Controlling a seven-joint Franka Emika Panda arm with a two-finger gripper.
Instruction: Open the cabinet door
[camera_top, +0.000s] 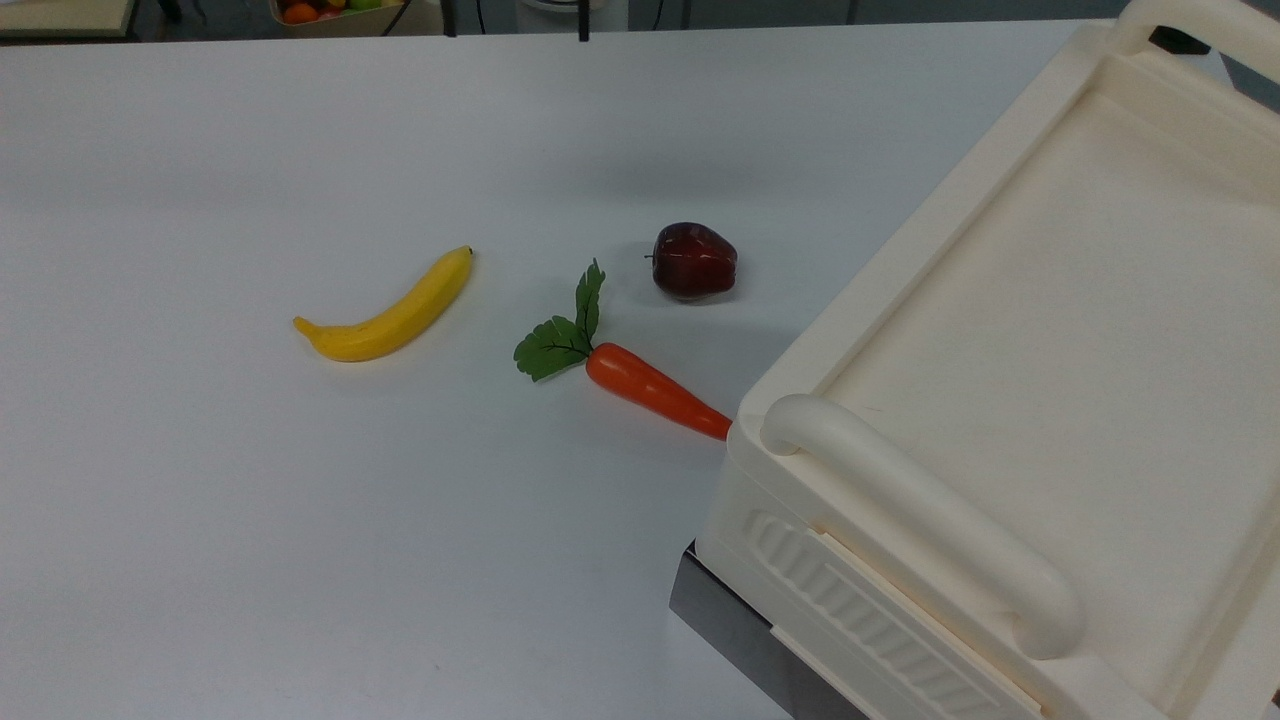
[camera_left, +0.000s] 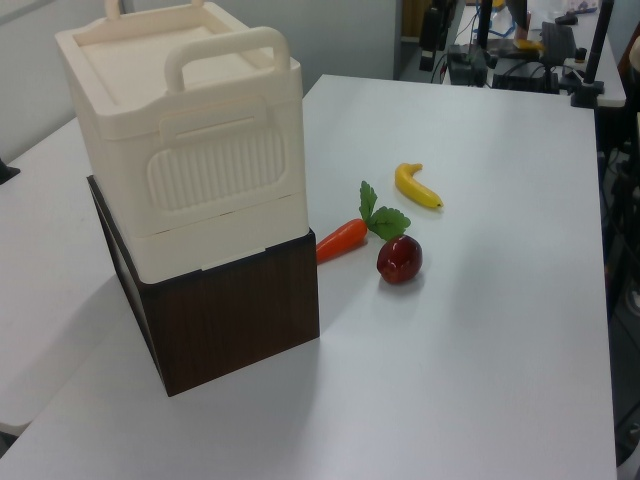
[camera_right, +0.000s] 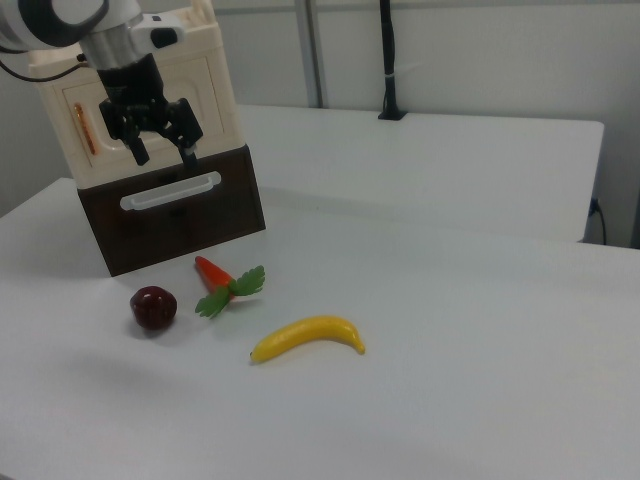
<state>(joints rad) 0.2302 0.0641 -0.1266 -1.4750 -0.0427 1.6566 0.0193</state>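
1. Meanwhile, the gripper (camera_right: 163, 152) hangs in front of the cream cabinet (camera_right: 140, 90), its dark fingers (camera_right: 187, 150) spread apart and gripping nothing.
2. Behind it, the cabinet door (camera_right: 85, 118) sits shut, its copper-coloured strip towards the right view's left.
3. Below, a dark wooden box (camera_left: 235, 315) carries the cabinet; its tray-like top (camera_top: 1080, 330) lies bare.
4. Nearby on the white worktop (camera_top: 250, 520) lie a banana (camera_top: 390, 312), a carrot (camera_top: 655, 390) and an apple (camera_top: 694, 260).

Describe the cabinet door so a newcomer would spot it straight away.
Find the cream cabinet stacked on the dark brown base at the right view's left. The cabinet door is its recessed front panel, behind the open tool. A small copper-coloured strip near the right view's left edge distinguishes it from the ribbed side panel.
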